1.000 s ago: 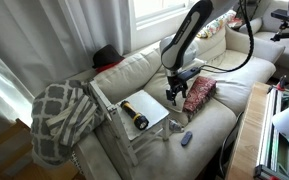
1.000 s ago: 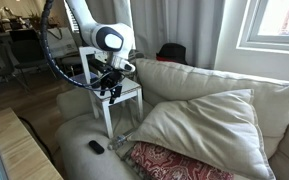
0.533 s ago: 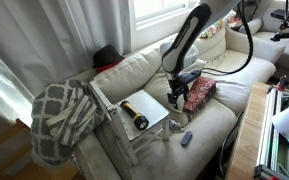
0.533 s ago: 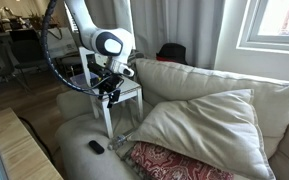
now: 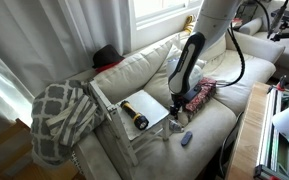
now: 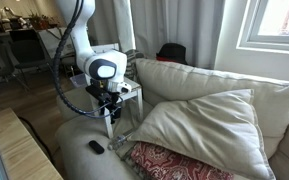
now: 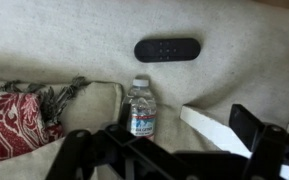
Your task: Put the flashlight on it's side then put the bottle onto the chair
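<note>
sofa (image 5: 134,68): cream, wide, in both exterior views | window (image 5: 162,8): daylight behind the sofa back | curtains (image 5: 44,40): pale, hanging beside it | blanket (image 5: 62,118): grey-white lattice, draped at sofa end | cream cushion (image 6: 199,118): large, leaning above red patterned pillow (image 6: 179,162) | floor (image 5: 2,150): wood

You've got the sofa (image 5: 213,123) carrying everything here. The bottle (image 7: 141,108) lies on its side on its seat, just beside the red pillow (image 7: 18,118). The remote (image 7: 167,49) lies flat nearby (apart from the bottle). A big cream pillow (image 6: 206,120) rests against the backrest.
</note>
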